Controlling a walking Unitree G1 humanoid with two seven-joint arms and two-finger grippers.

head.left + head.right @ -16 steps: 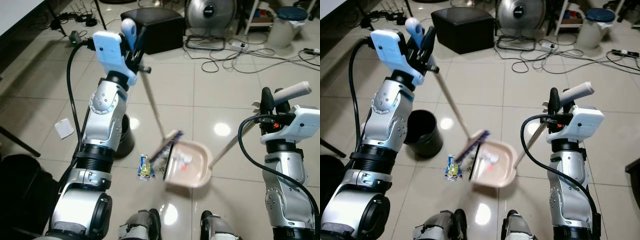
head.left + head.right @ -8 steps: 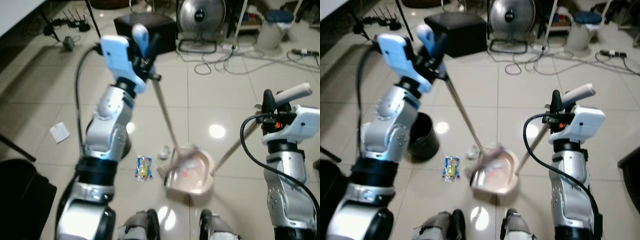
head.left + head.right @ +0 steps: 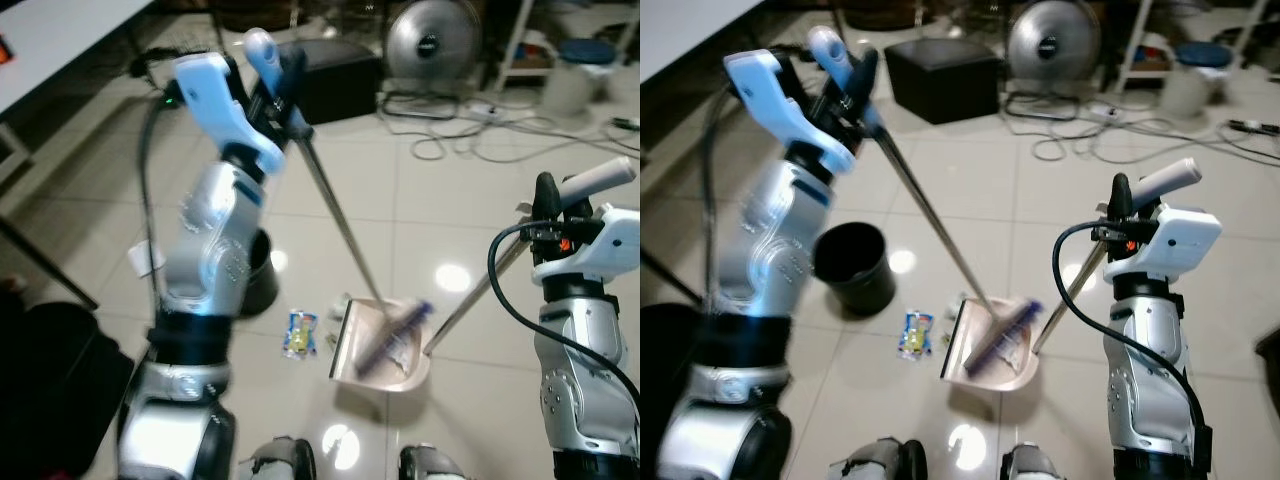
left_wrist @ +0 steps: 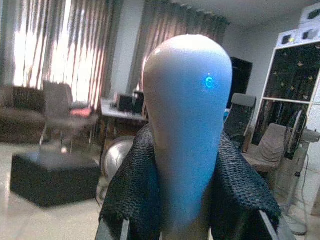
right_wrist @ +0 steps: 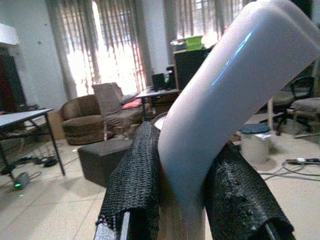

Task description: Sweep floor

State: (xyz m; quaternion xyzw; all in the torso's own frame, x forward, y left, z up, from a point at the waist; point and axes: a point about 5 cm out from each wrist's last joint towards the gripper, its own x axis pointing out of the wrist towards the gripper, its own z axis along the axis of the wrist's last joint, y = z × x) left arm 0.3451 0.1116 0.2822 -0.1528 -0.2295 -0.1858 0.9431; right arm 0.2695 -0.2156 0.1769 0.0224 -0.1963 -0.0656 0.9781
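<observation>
Left of the dustpan [image 3: 385, 352]: black bin [image 3: 853, 265], yellow wrapper [image 3: 299, 333]. Left gripper [image 3: 278, 88] clenched on broom handle [image 3: 335, 215], purple bristles [image 3: 1002, 338] resting inside the pan. Right gripper [image 3: 552, 203] clamped around dustpan handle [image 3: 592, 181], upper right.

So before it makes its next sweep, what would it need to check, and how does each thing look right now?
1. Left claw shut on the broom handle: ok.
2. Right claw shut on the dustpan handle: ok.
3. Broom head resting inside the dustpan: ok.
4. Litter all collected: not ok; a yellow and blue wrapper lies on the tiles beside the pan.
5. Black bin standing upright and open near the pan: ok.
6. What the pan already holds: some white litter, partly under the broom head.
</observation>
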